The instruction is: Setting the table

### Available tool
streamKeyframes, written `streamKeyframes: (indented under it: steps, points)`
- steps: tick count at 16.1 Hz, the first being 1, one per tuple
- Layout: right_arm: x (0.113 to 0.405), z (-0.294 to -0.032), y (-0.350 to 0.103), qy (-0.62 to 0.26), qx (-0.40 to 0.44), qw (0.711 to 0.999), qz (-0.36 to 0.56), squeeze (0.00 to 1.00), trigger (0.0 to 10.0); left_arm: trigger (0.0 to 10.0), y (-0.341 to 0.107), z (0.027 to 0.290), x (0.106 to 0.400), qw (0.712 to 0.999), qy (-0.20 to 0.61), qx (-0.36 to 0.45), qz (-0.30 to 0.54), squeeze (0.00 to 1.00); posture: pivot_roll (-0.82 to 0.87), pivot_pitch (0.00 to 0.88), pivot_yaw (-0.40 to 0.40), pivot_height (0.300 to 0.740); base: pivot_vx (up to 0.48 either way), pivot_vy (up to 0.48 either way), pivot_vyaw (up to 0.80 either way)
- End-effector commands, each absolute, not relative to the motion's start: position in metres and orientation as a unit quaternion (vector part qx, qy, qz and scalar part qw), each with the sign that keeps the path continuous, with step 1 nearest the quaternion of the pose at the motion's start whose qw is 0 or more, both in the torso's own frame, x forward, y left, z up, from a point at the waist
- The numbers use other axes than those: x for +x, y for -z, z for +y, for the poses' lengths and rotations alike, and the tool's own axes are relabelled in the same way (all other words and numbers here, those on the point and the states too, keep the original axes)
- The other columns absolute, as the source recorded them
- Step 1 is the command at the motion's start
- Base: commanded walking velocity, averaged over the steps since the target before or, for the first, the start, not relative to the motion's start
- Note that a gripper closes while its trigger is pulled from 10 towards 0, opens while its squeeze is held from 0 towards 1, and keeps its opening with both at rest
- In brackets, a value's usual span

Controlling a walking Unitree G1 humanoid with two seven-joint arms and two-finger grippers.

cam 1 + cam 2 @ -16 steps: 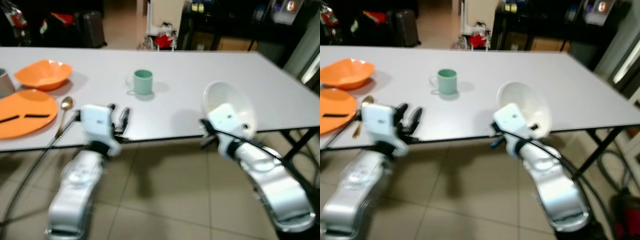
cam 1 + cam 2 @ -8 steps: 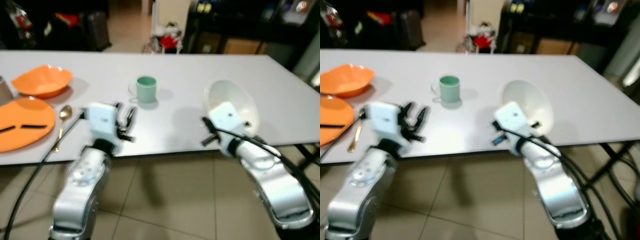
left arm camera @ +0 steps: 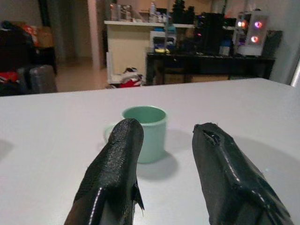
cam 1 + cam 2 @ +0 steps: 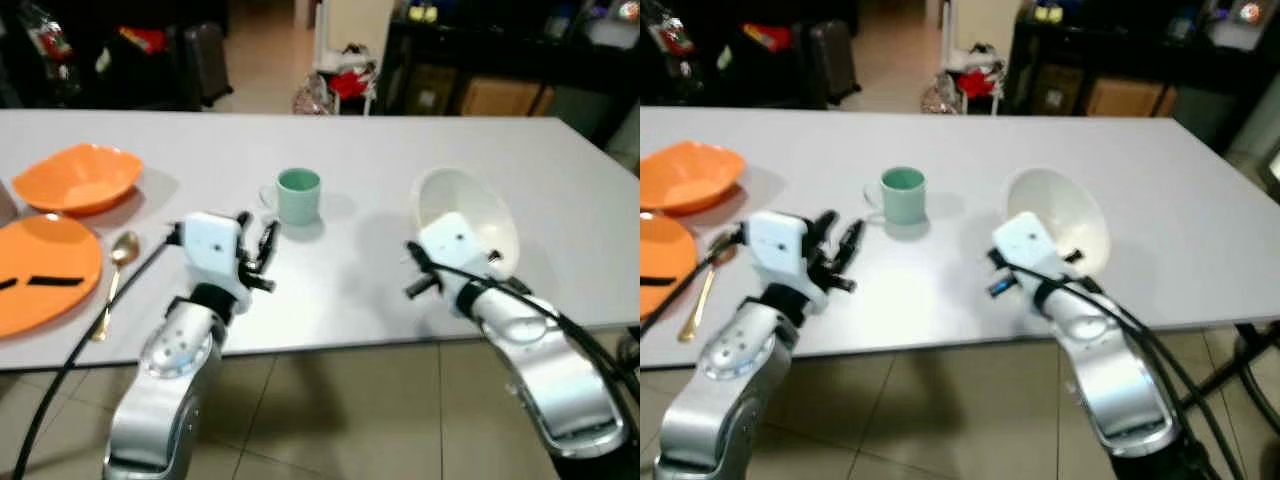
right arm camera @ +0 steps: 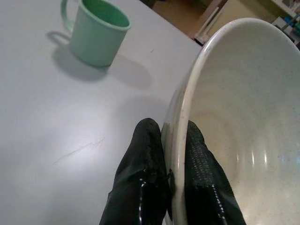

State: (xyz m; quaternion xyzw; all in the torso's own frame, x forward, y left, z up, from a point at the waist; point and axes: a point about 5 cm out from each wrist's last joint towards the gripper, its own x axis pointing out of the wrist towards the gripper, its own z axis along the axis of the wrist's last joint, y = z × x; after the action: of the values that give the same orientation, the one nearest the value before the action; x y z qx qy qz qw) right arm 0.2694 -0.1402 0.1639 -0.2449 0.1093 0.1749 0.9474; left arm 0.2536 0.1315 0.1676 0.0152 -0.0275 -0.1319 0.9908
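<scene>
A white bowl (image 4: 468, 215) is held tilted above the white table (image 4: 360, 150), with my right gripper (image 5: 174, 140) shut on its rim. A green mug (image 4: 298, 194) stands upright near the table's middle. My left gripper (image 4: 256, 250) hovers open just short of the mug (image 3: 145, 132), fingers (image 3: 117, 154) apart and empty. At the left lie an orange plate (image 4: 45, 270) with two dark sticks on it, an orange bowl (image 4: 83, 178) behind it and a gold spoon (image 4: 115, 270) beside the plate.
The table's near edge runs under both forearms; tiled floor (image 4: 330, 420) lies below. A black cable (image 4: 70, 360) trails from my left arm. Dark shelving and boxes (image 4: 470, 60) stand beyond the far side.
The camera has moved closer over the table. My left gripper has advanced over the tabletop toward the mug. The right gripper still holds the bowl.
</scene>
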Motion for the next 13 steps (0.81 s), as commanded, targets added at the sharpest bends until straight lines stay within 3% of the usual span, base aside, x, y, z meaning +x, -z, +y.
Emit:
streamKeyframes:
  steps: [1, 13]
  points:
    - [0.271, -0.134, -0.178, -0.184, -0.246, 0.949, 0.069, 0.0, 10.0, 10.0, -0.169, 0.138, 0.252, 0.992, 0.118, 0.023, -0.032, 0.0, -0.08, 0.0, -0.061, 0.74, 0.341, 0.0, 0.0]
    - [0.29, -0.144, -0.173, -0.209, -0.301, 0.926, 0.086, 0.0, 10.0, 10.0, -0.164, 0.138, 0.246, 0.993, 0.115, 0.028, -0.025, 0.0, -0.07, 0.0, -0.086, 0.74, 0.342, 0.0, 0.0]
